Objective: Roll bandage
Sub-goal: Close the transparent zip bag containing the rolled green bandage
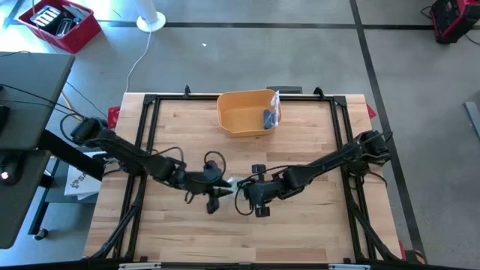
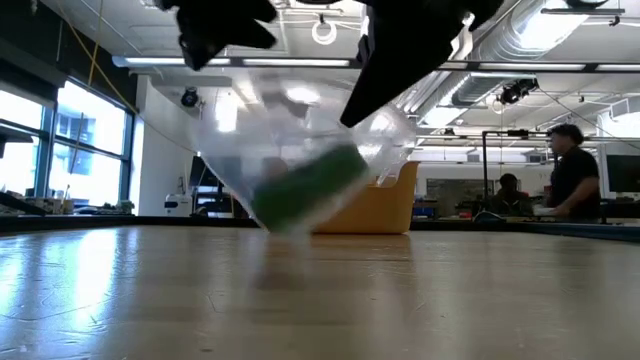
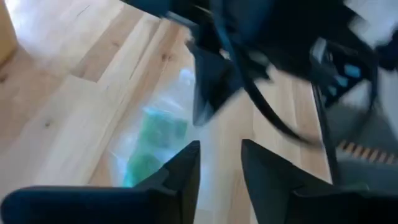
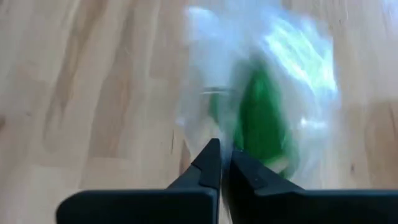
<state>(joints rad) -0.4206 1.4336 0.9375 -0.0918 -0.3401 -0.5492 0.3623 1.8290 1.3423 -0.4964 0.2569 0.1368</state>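
Note:
A clear plastic bag (image 2: 300,130) holds a green bandage roll (image 2: 305,185) and hangs in the middle of the table between my two grippers. It also shows in the high view (image 1: 229,182). My right gripper (image 4: 221,155) is shut on the bag (image 4: 273,74), with the green roll (image 4: 258,118) just beyond its fingertips. My left gripper (image 3: 221,155) is open, with the bag (image 3: 155,137) lying just beyond and to one side of its fingertips. Whether it touches the plastic, I cannot tell. My right gripper pinches the bag's plastic (image 4: 217,134) between its two fingers, near the edge next to the green roll. One layer or several, I cannot tell. The bag hangs below the gripper (image 2: 400,60), with the roll sagging tilted in its lower part, close to the tabletop.
A yellow bin (image 1: 244,112) stands at the far middle of the wooden table (image 1: 315,225) and holds another clear bag with a blue thing (image 1: 270,116) in it. Black frame rails run along the table's edges. One person stands and another sits in the room behind (image 2: 570,170).

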